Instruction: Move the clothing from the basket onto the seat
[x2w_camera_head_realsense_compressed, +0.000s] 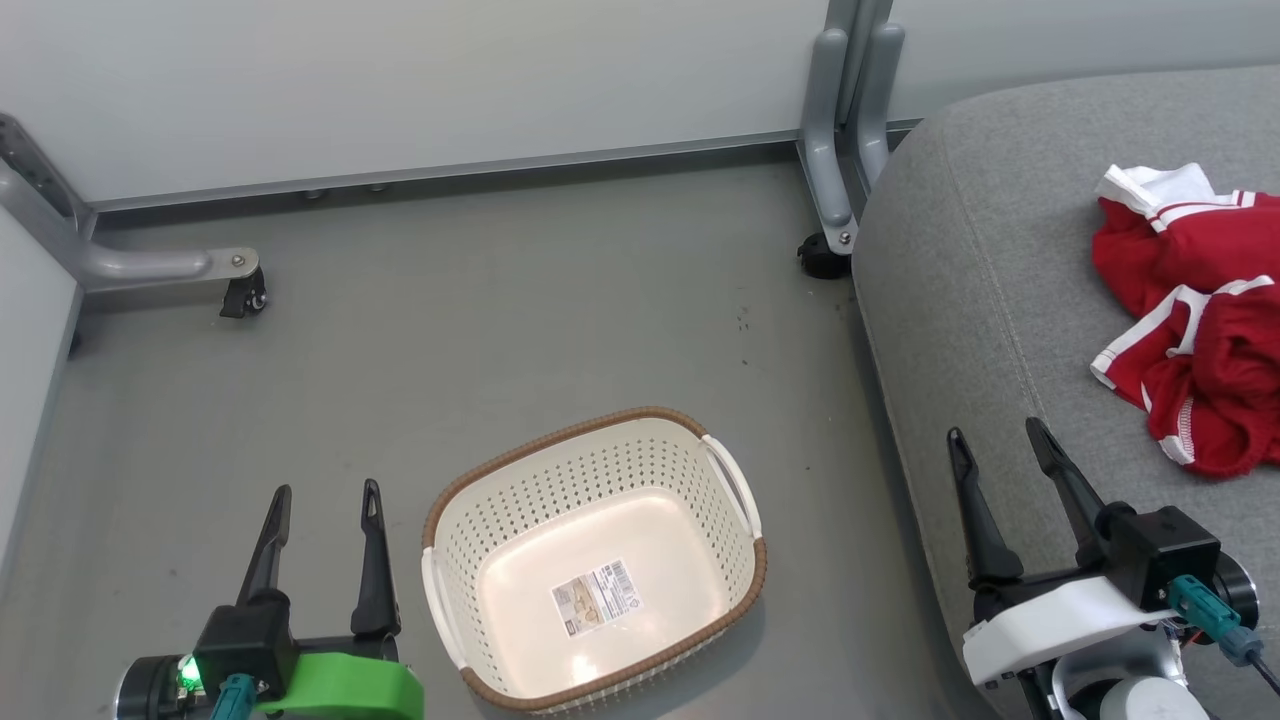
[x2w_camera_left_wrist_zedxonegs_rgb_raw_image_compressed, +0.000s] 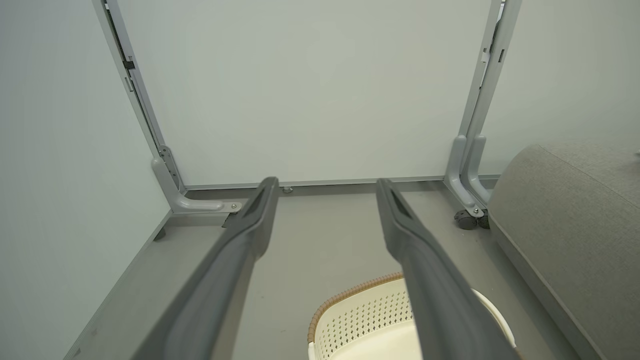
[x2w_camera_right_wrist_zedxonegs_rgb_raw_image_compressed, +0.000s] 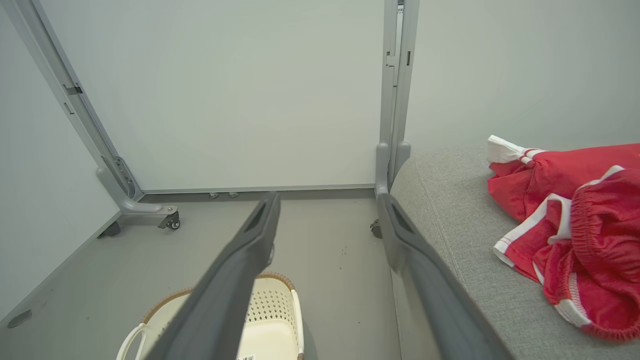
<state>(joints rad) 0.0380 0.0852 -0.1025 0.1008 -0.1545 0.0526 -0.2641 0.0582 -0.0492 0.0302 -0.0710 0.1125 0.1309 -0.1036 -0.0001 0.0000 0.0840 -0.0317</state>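
Head view, with both wrist views in support. The cream-white perforated rectangular plastic basket (x2w_camera_head_realsense_compressed: 560, 480) with its brown woven-look rim stands on the grey floor (x2w_camera_head_realsense_compressed: 500, 300). I see only a paper label (x2w_camera_head_realsense_compressed: 597, 595) on its bottom, so I judge the transfer not yet done. The bright red soft sports clothing with white stripes and trim (x2w_camera_head_realsense_compressed: 1190, 250) lies in a loose, overlapping heap on the large light grey upholstered seat (x2w_camera_head_realsense_compressed: 960, 250), well apart from the basket. My left hand (x2w_camera_head_realsense_compressed: 327, 488) hovers just beside the basket, fingers spread wide and holding nothing. My right hand (x2w_camera_head_realsense_compressed: 996, 428) hangs over the seat's near edge, likewise fully spread and empty, near the heap but not touching it. Risks, as I judge them: a careless sweep of the right hand could snag the nearest fabric and drag it off the cushion, and a needless reach by the left could knock the light basket aside. Count: two hands, one basket, one seat, one label, and what I read as two garments, though the bunching makes their boundary uncertain.
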